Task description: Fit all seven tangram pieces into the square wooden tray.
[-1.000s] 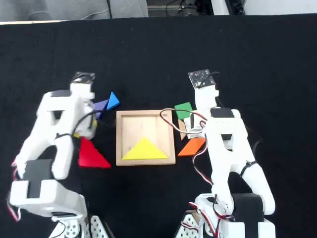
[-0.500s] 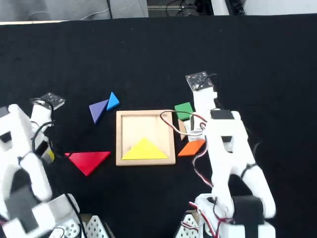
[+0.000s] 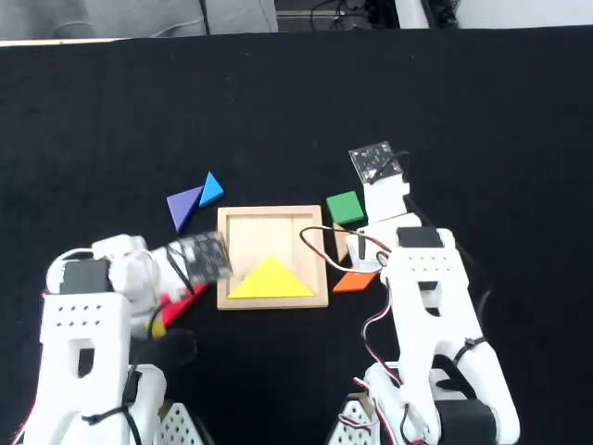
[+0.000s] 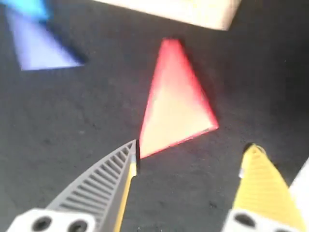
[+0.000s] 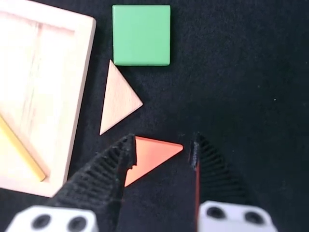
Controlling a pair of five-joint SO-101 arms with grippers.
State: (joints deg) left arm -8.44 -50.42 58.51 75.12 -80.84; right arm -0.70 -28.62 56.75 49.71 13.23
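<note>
The square wooden tray (image 3: 271, 221) holds a yellow triangle (image 3: 271, 278) along its near side. A red triangle (image 4: 176, 101) lies on the black cloth beside the tray's left edge, partly under the left arm (image 3: 139, 273). My left gripper (image 4: 193, 147) is open, its fingertips on either side of the red triangle's near edge. My right gripper (image 5: 162, 142) is open and straddles an orange piece (image 5: 149, 157) right of the tray. A green square (image 5: 141, 35) and a plain wooden triangle (image 5: 118, 99) lie just beyond it.
A purple triangle (image 3: 183, 206) and a blue triangle (image 3: 211, 189) sit touching off the tray's far left corner. Black cloth covers the whole table, with open room at the far side and far right.
The left arm swung out to the far left, then back in low over the red triangle, which has shifted and turned. The right arm moved slightly nearer over the orange piece.
</note>
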